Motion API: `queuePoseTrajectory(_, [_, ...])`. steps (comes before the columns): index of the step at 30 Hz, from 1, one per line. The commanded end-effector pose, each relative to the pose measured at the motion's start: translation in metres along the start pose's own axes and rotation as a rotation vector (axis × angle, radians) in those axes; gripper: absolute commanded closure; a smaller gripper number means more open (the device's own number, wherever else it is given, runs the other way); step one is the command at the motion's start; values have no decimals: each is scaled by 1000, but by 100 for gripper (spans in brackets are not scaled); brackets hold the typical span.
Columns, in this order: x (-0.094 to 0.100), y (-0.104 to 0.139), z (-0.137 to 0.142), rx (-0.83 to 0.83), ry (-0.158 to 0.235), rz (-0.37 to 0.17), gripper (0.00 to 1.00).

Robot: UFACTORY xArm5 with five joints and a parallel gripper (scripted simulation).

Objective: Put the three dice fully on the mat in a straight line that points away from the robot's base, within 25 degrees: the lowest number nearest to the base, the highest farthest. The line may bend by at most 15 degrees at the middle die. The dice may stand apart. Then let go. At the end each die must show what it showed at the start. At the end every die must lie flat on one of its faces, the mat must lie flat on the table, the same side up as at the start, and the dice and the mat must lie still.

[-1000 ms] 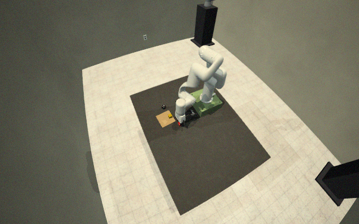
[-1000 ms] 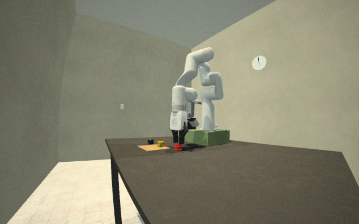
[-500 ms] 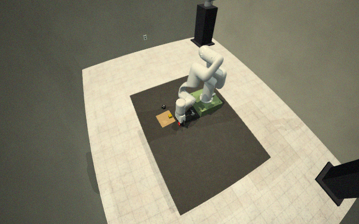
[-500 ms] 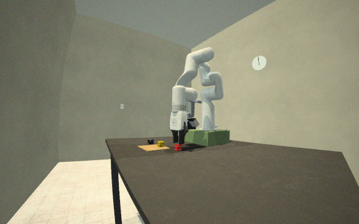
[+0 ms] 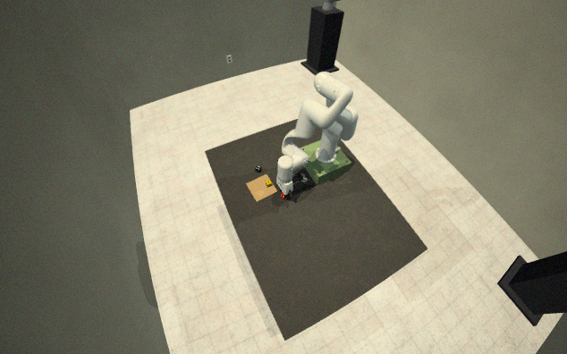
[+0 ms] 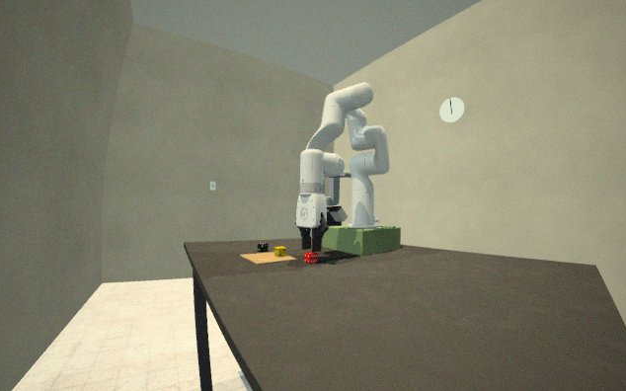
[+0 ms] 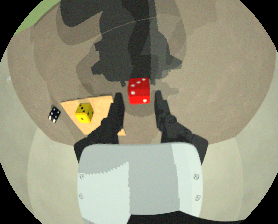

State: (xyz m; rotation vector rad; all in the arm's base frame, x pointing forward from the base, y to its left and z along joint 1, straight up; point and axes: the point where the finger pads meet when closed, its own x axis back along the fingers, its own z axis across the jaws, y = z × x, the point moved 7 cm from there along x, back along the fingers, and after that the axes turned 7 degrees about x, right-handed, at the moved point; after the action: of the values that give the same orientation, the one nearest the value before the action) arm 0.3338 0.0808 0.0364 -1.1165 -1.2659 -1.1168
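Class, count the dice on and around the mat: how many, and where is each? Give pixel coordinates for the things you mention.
3. The yellow die (image 5: pixel 268 183) (image 6: pixel 280 251) (image 7: pixel 84 113) is on the mat (image 5: pixel 258 191) (image 6: pixel 261 259) (image 7: pixel 98 103); the black die (image 5: pixel 258 169) (image 6: pixel 263 247) (image 7: pixel 54 114) and red die (image 5: pixel 283 196) (image 6: pixel 311 258) (image 7: pixel 139 91) are on the table (image 5: pixel 326 241) (image 6: pixel 385 306) (image 7: pixel 220 95) beside it.

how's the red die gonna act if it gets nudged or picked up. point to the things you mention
The red die (image 5: pixel 283 196) (image 6: pixel 311 258) (image 7: pixel 139 91) looks like a rigid cube, so it probably won't flex when squeezed. Resting on a flat face, it would likely slide under a gentle push, though a high shove might tip it.

Greenish-grey walls (image 5: pixel 58 134) (image 6: pixel 202 123), pale tiled floor (image 5: pixel 183 250) (image 6: pixel 114 326), round white clock (image 6: pixel 451 110)
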Motion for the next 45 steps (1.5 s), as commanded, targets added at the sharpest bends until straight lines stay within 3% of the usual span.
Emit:
queuePoseTrajectory(1, [1, 1, 0, 0, 0, -3, 53])
queuePoseTrajectory(36, [-1, 1, 0, 0, 0, -3, 53])
queuePoseTrajectory(45, [-17, 1, 0, 0, 0, -3, 53])
